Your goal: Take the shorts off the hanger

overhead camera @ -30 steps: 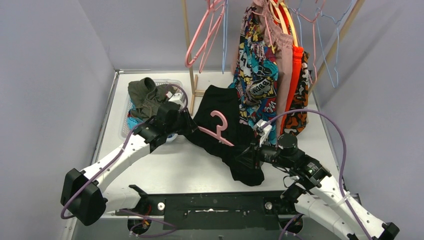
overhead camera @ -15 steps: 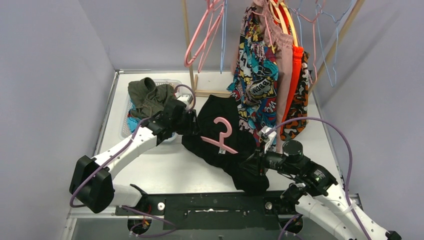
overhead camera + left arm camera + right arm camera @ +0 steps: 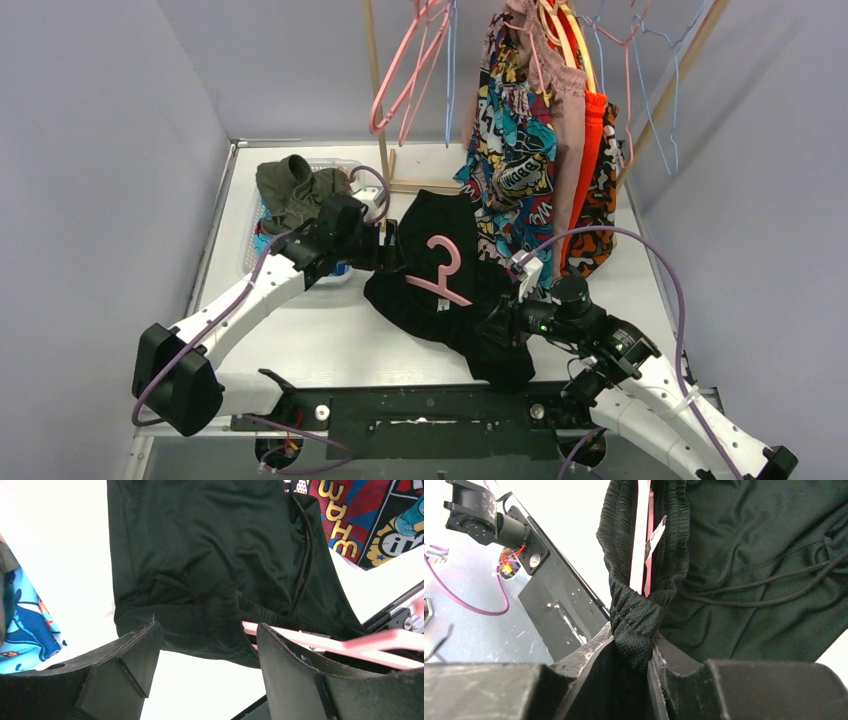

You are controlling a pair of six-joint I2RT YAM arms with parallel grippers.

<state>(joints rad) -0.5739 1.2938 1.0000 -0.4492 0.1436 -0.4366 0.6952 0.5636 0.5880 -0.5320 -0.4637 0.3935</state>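
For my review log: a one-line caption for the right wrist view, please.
Right gripper pinching the bunched waistband of the black shorts, pink hanger inside it.

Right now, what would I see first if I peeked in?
You'd spot the black shorts sprawled in the middle of the table, with a pink hanger caught in them. The right gripper pinches their waistband, while the left gripper gapes open beside them. Bright comic-print shorts hang at the back.

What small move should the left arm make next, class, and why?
Probably ease the open left gripper forward and close it on the pink hanger. The right gripper pinches the waistband of the black shorts, with the hanger threaded inside; holding it would let the right arm pull the waistband off.
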